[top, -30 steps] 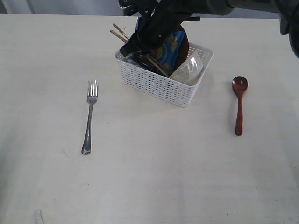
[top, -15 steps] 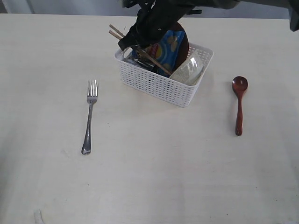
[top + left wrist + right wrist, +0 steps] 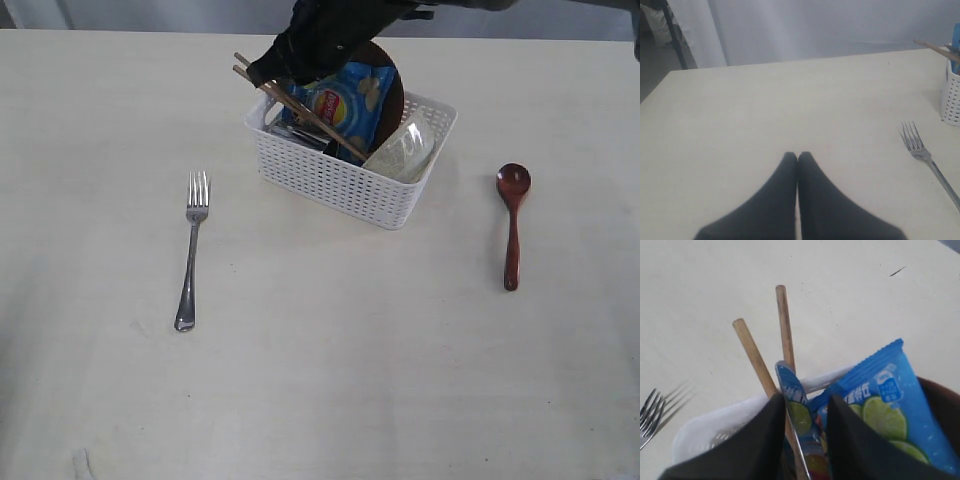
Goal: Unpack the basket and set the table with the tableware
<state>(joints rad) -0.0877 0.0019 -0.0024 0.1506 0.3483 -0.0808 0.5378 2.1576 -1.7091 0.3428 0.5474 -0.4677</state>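
1. Two chopsticks [image 3: 300, 108] lean in the basket [image 3: 350, 190], and their tops poke out over its far-left corner. Propped like that, they offer a free end to take.
2. The basket stands at the far middle of the table [image 3: 330, 360] and is not yet emptied. A blue bag of crisps [image 3: 345, 105] stands upright in it, a brown plate [image 3: 394, 85] sits on edge behind the bag, and a pale bowl [image 3: 405, 150] is tipped at the right end.
3. The right gripper [image 3: 807, 405] hangs over that far-left corner with its fingers a little apart. A thin shiny strip [image 3: 790, 385], perhaps the knife, lies between them; whether they pinch it I cannot tell.
4. A fork [image 3: 192, 250] lies left of the basket and a spoon [image 3: 512, 225] lies right of it, well apart, handles pointing near. I judge this leaves room between them for a place setting.
5. The left gripper [image 3: 797, 159] hovers over bare table left of the fork, fingers pressed together, holding nothing.
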